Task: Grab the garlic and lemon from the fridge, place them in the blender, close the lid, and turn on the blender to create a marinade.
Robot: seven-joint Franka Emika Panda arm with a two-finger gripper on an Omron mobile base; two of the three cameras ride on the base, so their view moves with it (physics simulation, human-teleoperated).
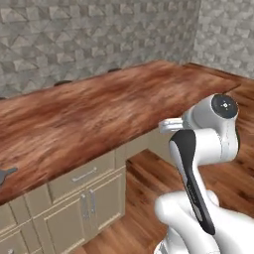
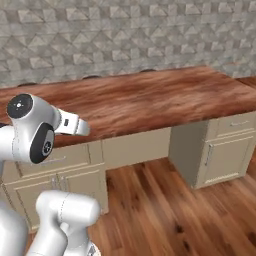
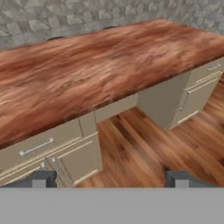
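My gripper (image 3: 110, 179) is open, its two dark fingertips (image 3: 38, 178) spread wide with nothing between them. It hangs in front of a long reddish-brown wooden counter (image 3: 100, 65), looking down at the counter's front edge and the wood floor (image 3: 140, 148). The garlic, lemon, fridge, blender and lid are out of view. My white arm (image 1: 203, 149) rises folded at the lower right of the left base view, and its elbow (image 2: 32, 130) is at the left of the right base view.
Beige cabinets and drawers (image 2: 225, 150) with silver handles (image 3: 37, 146) sit under the counter, with a knee gap (image 2: 145, 150) between them. A grey stone-tile wall (image 1: 99, 34) backs the counter. A small dark grey object (image 1: 5, 174) lies at the counter's left edge.
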